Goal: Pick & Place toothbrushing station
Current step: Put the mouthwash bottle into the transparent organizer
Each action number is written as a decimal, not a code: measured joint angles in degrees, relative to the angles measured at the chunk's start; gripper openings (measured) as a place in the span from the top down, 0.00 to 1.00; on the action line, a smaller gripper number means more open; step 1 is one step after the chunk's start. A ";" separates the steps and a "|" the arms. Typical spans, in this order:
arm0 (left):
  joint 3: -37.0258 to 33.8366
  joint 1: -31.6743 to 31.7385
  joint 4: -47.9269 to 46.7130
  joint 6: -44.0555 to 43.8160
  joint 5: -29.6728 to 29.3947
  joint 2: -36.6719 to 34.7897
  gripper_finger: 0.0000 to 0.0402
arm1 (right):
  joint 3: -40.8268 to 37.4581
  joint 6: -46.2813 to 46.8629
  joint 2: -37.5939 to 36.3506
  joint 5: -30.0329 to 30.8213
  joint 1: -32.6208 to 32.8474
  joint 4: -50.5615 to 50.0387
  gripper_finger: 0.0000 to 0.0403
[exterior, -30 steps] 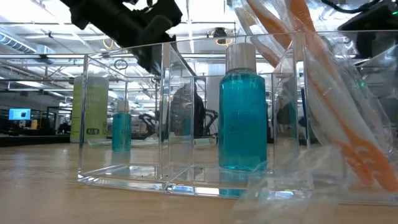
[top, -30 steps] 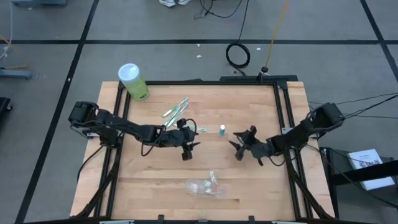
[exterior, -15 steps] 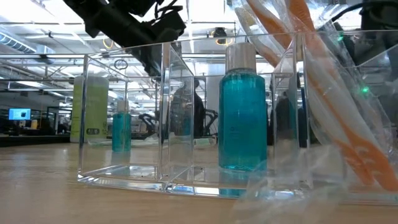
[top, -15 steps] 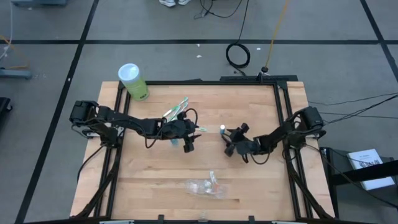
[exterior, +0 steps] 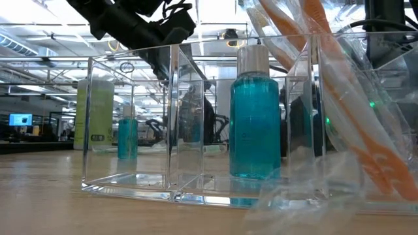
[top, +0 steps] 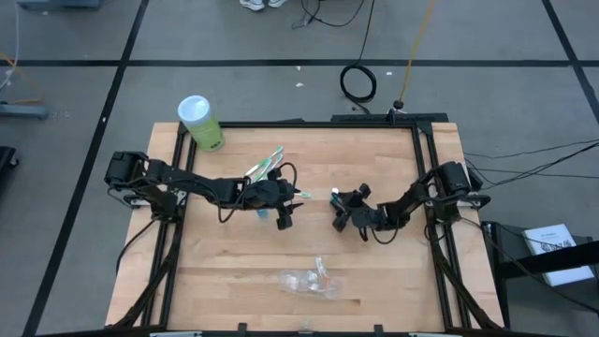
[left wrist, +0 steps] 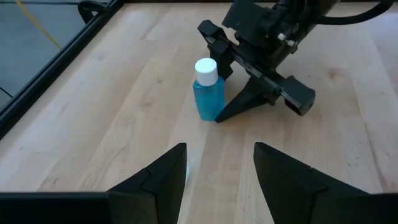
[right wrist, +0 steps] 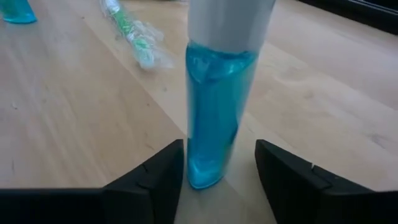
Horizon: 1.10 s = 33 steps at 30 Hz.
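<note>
A tiny blue white-capped bottle (top: 334, 196) stands upright on the wooden table near its middle. My right gripper (top: 341, 213) is open, one finger on either side of this bottle (right wrist: 217, 112); I see no touch. My left gripper (top: 284, 217) is open and empty, left of the bottle (left wrist: 208, 93), facing it. A second blue bottle (top: 263, 213) stands beside my left gripper. Green-white toothbrushes (top: 265, 167) lie at the far left, and another one (top: 301, 195) lies between the grippers. A clear container with a crinkly pouch (top: 309, 281) lies near the front edge.
A green white-lidded canister (top: 199, 122) stands at the table's far left corner. In the low view the clear compartment box (exterior: 150, 124) holds a blue bottle (exterior: 255, 117), with orange toothbrushes (exterior: 353, 111) in the pouch beside it. A black frame (top: 426, 178) borders the table.
My right gripper has moved toward the table's left and slightly toward the far edge, up to the tiny blue bottle, and now has a finger on either side of it. My left gripper has shifted slightly toward the far edge. The bottle has stayed upright in place.
</note>
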 joint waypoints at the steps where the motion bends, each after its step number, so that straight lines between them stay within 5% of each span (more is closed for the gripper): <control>1: 0.01 0.00 0.03 -0.05 0.22 0.00 0.51 | 0.00 -0.01 0.02 -0.12 -0.18 0.19 0.55; 14: 0.00 -0.02 1.51 -2.12 0.73 0.00 0.51 | -0.13 -7.45 0.17 -1.43 -1.68 2.82 0.80; 22: 0.06 0.35 4.46 -3.38 6.27 0.00 0.51 | -0.13 -17.42 0.17 -9.54 -1.66 10.41 0.80; 27: 5.90 1.90 -8.07 -3.47 11.77 0.06 0.51 | -0.11 -18.29 0.14 -16.21 -1.70 12.99 0.81; 33: 15.56 2.36 -19.01 5.53 10.77 0.63 0.51 | -0.11 -18.07 0.13 -24.22 -3.00 13.01 0.81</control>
